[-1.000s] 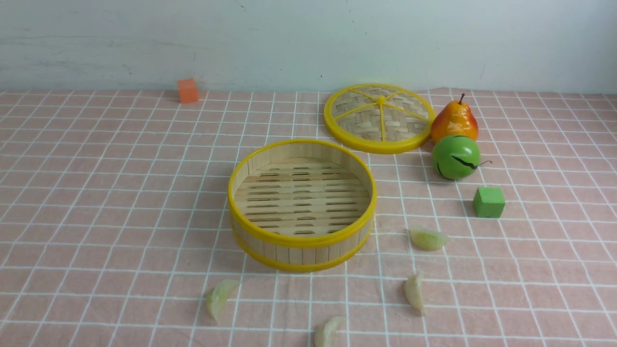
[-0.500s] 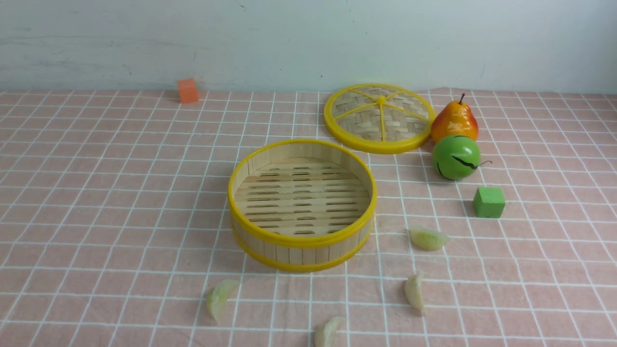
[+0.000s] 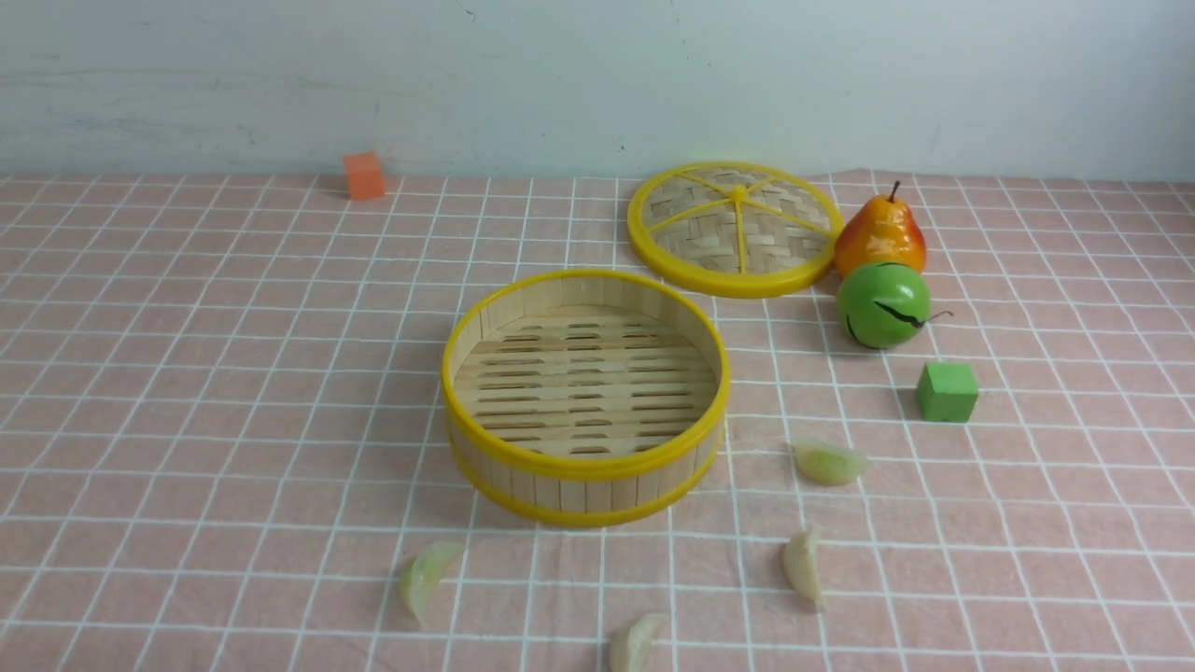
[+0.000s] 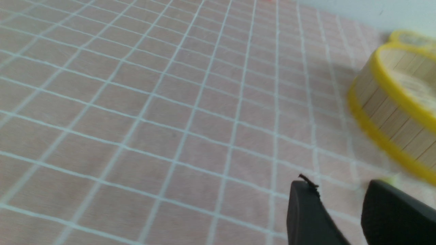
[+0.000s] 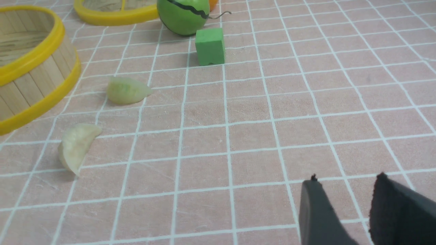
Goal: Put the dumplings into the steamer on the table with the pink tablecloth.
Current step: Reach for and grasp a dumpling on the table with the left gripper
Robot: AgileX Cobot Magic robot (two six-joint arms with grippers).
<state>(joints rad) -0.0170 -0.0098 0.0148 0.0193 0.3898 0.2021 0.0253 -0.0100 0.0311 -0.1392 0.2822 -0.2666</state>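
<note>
Pink checked tablecloth (image 3: 187,373) runs back to a pale wall (image 3: 597,75). From the front we see the steamer (image 3: 585,471) standing empty at mid-cloth and four dumplings (image 3: 829,462) lying loose nearer us, none inside. Left wrist: our left gripper (image 4: 337,185) stands parted and empty, with the steamer near. Right wrist: our right gripper (image 5: 346,178) is parted too, with two dumplings ahead. We judge them light, slick and rubbery; pinch across the plump middle, not the thin pleats.
</note>
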